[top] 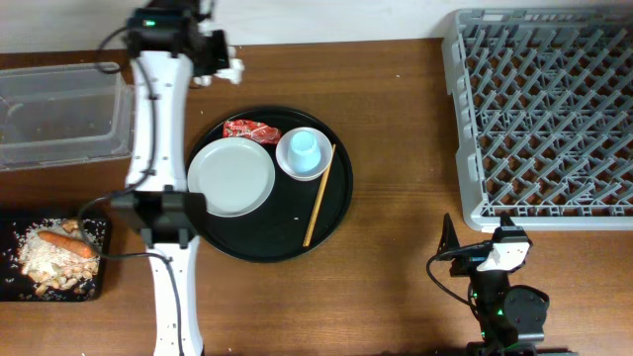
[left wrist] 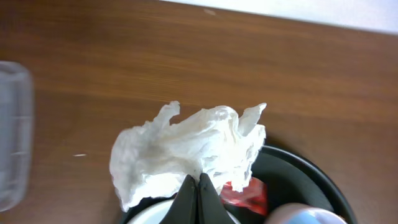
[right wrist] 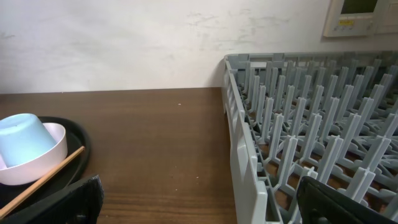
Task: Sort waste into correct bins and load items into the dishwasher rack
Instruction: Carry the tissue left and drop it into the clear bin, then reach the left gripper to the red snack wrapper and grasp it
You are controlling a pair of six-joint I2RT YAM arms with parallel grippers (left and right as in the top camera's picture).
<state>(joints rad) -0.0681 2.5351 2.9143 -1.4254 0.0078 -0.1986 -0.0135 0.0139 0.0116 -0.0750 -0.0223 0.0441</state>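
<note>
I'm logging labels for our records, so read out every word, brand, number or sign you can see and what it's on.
No text can be quoted.
Beige wall control panel: small dark print, too small to read.
Red shiny wrapper: pale markings, too blurred to read.
Crumpled white tissue in the left hand: blank.

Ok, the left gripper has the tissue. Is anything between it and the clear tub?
Nothing visible is in the way. The tissue hangs from the shut left gripper above the table, and only bare wood lies between it and the clear tub.
</note>
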